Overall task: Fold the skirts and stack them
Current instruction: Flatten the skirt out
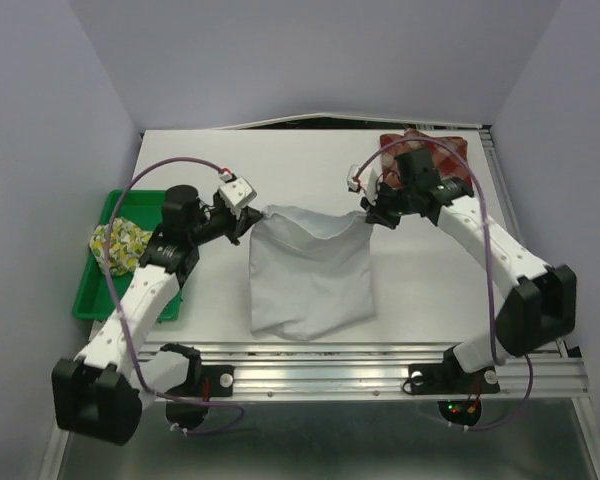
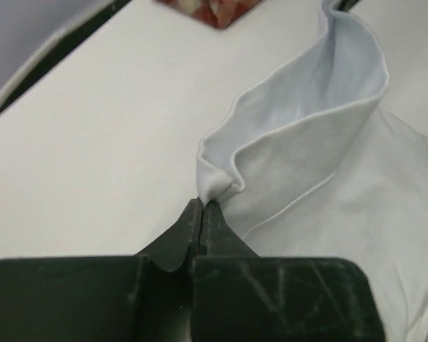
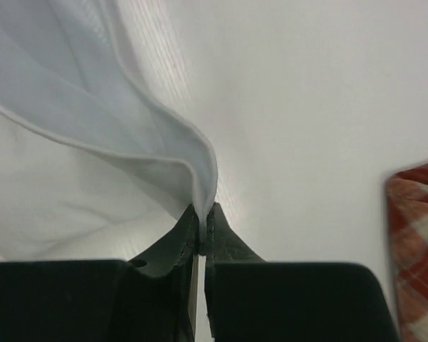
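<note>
White skirt (image 1: 305,270) is pinched at two corners and stretched between: left fingers (image 2: 202,214) are closed on one, right fingers (image 3: 202,224) on the other.

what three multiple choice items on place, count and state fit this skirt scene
1. Where is the small fruit-print cloth skirt? A in the green plastic tray; B table centre; C far right corner.
2. How many skirts show from above? A one; B two; C three.
3. The plain white cloth skirt is: A folded flat; B pinched by both grippers; C untouched.
A: it lies in the tray at left. C: fruit-print, white, red-and-cream plaid skirt. B: left gripper and right gripper each shut on a corner.
</note>
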Robot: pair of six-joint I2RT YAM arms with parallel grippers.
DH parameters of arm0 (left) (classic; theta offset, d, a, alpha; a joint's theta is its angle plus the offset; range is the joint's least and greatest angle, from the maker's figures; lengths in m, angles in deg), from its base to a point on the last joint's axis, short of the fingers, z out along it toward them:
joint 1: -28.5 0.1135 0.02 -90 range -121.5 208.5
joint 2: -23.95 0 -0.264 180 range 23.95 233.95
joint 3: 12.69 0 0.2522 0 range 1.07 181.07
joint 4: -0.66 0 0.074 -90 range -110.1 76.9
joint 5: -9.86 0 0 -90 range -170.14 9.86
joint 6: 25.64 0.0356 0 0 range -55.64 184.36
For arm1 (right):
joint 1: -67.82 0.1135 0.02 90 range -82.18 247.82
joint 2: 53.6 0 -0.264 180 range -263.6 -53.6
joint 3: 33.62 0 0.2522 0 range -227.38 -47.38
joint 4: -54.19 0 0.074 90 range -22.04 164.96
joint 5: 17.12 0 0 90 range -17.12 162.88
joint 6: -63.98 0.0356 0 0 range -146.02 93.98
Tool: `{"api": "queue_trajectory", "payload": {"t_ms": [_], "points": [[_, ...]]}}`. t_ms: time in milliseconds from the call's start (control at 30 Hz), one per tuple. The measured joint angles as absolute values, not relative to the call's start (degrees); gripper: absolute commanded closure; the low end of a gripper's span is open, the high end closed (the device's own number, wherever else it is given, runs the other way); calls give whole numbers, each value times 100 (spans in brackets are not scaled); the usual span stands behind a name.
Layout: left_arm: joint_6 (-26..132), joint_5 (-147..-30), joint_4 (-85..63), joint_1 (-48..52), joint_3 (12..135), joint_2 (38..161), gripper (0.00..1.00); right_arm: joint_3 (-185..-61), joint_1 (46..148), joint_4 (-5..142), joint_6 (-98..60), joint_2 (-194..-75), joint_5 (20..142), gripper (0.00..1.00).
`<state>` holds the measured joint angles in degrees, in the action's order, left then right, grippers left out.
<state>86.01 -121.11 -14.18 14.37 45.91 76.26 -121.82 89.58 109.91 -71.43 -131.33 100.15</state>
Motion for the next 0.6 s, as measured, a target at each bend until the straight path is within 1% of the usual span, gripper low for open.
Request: {"api": "queue_trajectory", "payload": {"t_ms": [67,100,133,167,200,233,267,300,333,367,400,467,533,600], "points": [[8411,-11766,-1001,1450,4766,8623,100,-12357,8908,10827,-7038,-14126,9941,99],[8352,-11648,-883,1454,4879,9073,100,-12634,8864,10812,-6955,-14762,9925,99],[8282,-11525,-780,1472,5048,9569,100,-12857,8829,10770,-6896,-15127,9914,99],[8242,-11440,-708,1476,5264,10109,100,-13307,8742,10790,-6808,-15752,9908,99],[8199,-11350,-690,1487,5520,10553,100,-13740,8667,10762,-6699,-16231,9884,77],[8157,-11276,-734,1513,5856,10997,93,-14243,8578,10687,-6574,-16742,9855,59],[8124,-11178,-741,1524,6252,11451,76,-14680,8508,10670,-6476,-17133,9820,37],[8100,-11125,-802,1539,6584,11786,67,-15194,8447,10576,-6360,-17568,9716,24],[8044,-11001,-891,1550,7019,12153,57,-15399,8420,10565,-6223,-17728,9635,7],[7985,-10841,-913,1577,7548,12581,46,-15904,8355,10567,-6094,-18088,9471,4],[7825,-10662,-946,1601,7992,12898,29,-16328,8311,10543,-5930,-18318,9270,2],[7692,-10406,-994,1701,8534,13294,27,-16730,8261,10493,-5715,-18521,9020,1],[7560,-10207,-1088,1830,8661,13348,26,-16859,8239,10475,-5455,-18484,8791,1],[7526,-10037,-1195,1915,8661,13263,26,-16828,8243,10477,-5265,-18357,8699,5]]}}
